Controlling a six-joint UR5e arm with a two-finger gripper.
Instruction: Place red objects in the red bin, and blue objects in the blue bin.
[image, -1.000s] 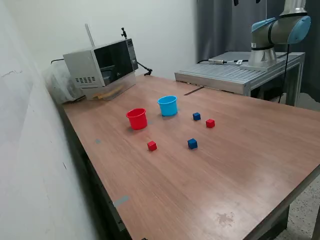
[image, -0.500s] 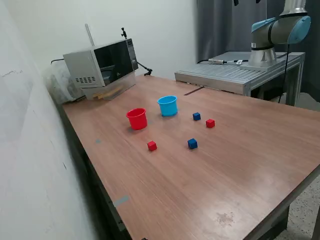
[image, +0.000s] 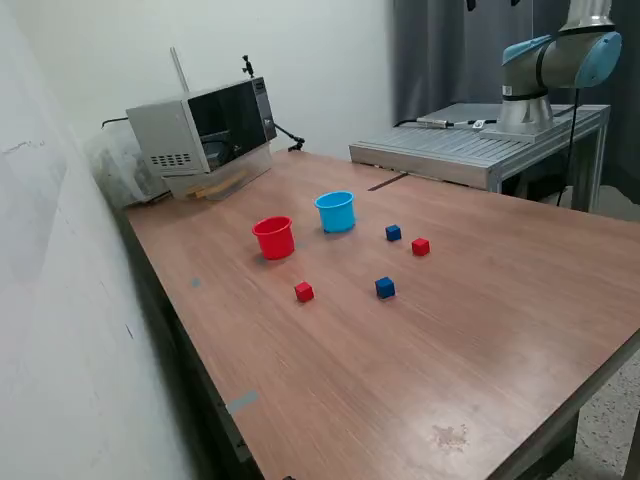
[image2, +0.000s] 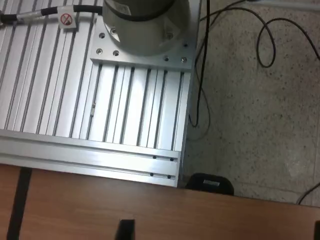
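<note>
In the exterior view a red cup (image: 273, 237) and a light blue cup (image: 336, 211) stand upright on the wooden table (image: 480, 330). One red cube (image: 304, 291) lies in front of the red cup and another red cube (image: 420, 246) lies toward the exterior view's right. One dark blue cube (image: 393, 232) lies beside the blue cup, another (image: 385, 287) nearer the front. My gripper just shows at the top edge of the exterior view. In the wrist view, only the tips of the gripper (image2: 220, 232) show, wide apart and empty, over the table's far edge. No cube or cup shows there.
A microwave (image: 205, 125) stands at the table's back corner by the wall. The arm's base (image: 548, 70) stands on a ribbed aluminium platform (image: 470, 150), also in the wrist view (image2: 100, 115). Cables (image2: 260, 45) lie on the speckled floor. Black tape (image2: 20, 205) marks the table.
</note>
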